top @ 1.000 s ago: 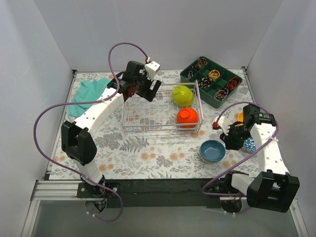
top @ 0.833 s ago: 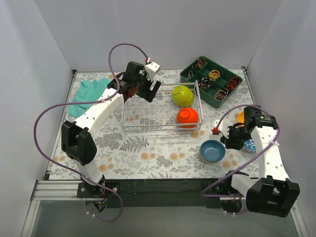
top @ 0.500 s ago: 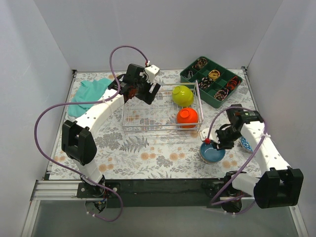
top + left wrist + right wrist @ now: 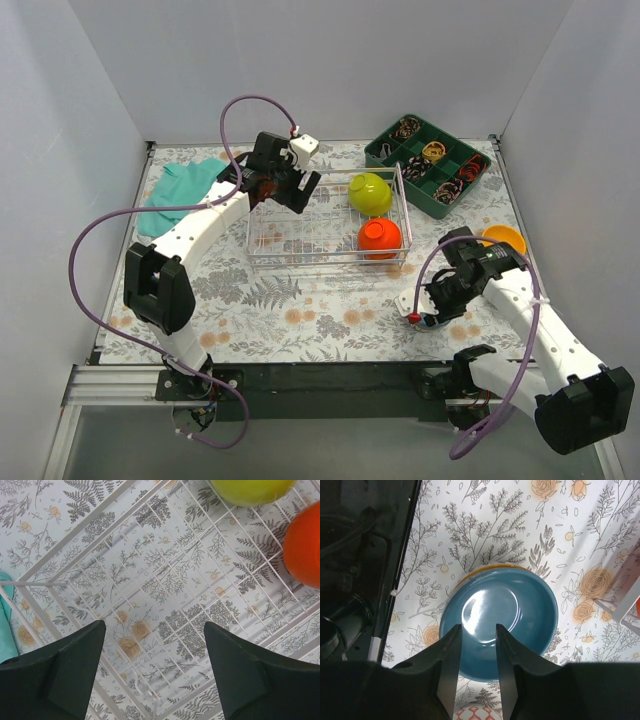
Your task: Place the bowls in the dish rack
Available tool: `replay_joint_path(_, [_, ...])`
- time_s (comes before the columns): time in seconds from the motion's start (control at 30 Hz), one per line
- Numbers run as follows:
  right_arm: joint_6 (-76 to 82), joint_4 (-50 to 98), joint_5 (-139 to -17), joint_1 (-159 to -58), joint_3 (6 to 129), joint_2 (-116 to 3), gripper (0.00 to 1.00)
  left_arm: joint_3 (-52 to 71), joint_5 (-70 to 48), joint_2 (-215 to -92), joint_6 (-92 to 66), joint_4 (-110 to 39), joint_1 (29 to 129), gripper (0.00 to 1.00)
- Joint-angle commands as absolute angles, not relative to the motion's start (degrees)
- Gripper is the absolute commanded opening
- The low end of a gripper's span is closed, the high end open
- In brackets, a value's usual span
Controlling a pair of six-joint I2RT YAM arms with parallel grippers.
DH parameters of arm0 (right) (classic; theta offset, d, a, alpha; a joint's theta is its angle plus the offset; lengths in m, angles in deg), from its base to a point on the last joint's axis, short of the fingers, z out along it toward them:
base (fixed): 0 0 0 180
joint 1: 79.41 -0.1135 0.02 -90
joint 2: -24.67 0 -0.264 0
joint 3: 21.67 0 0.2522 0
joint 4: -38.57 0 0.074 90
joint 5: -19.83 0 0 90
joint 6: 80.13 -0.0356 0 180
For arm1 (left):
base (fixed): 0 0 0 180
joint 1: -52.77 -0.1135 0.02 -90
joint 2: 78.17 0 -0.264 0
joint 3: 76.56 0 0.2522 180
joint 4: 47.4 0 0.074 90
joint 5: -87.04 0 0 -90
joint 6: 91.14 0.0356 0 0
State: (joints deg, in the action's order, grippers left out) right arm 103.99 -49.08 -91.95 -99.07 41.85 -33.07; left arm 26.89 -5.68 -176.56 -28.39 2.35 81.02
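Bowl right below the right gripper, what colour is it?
Teal blue, with a glossy inside. The bowl shows best in the right wrist view.

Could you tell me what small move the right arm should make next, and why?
Probably lower the right gripper so its part-open jaws straddle the rim of the blue bowl, then close. It hovers above that bowl, holding nothing, and the bowl sits outside the dish rack.

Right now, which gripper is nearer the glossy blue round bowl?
Right. The right gripper hangs directly over the blue bowl; the left gripper is far off, above the silver wire dish rack.
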Motion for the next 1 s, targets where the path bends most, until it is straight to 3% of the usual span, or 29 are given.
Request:
replay_joint_path(0.0, [98.1,-50.9,-93.6,-104.1,41.0,-31.9,0.42,26.8,-5.4,-173.5,-27.9,2.0,80.6,0.8])
replay_joint_path(0.17, [90.7,-50.8,-92.7,-110.7,38.7,-31.8,0.44,27.6,-5.7,-174.2,-28.3,2.0,80.5,0.8])
replay_joint_path(0.63, [86.0,-50.5,-94.4,-110.9,42.0,-31.5,0.42,26.8,-6.1,-173.7,-28.4,2.2,80.6,0.8])
replay_joint_path(0.97, [81.1,-49.7,-90.7,-110.9,39.2,-31.1,0.51,27.6,-7.8,-174.9,-29.0,2.1,80.6,0.8])
